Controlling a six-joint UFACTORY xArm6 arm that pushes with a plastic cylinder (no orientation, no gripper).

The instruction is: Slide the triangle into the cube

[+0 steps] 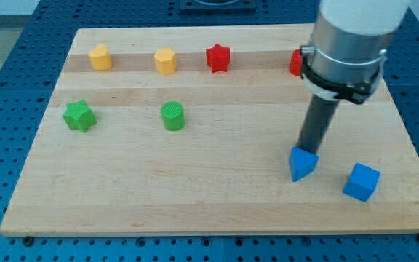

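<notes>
A blue triangle block [302, 163] lies at the view's lower right on the wooden board. A blue cube [361, 182] sits a short way to its right and slightly lower, apart from it. My tip [305, 148] is at the triangle's top edge, touching or almost touching it from the view's top side. The rod rises up into the arm's grey body [348, 44].
Along the view's top stand two yellow blocks [101, 57] [166, 61], a red star [217, 57] and a red block [296, 62] half hidden by the arm. A green star [78, 115] and a green cylinder [172, 116] sit left of centre. The board's right edge [407, 131] is near the cube.
</notes>
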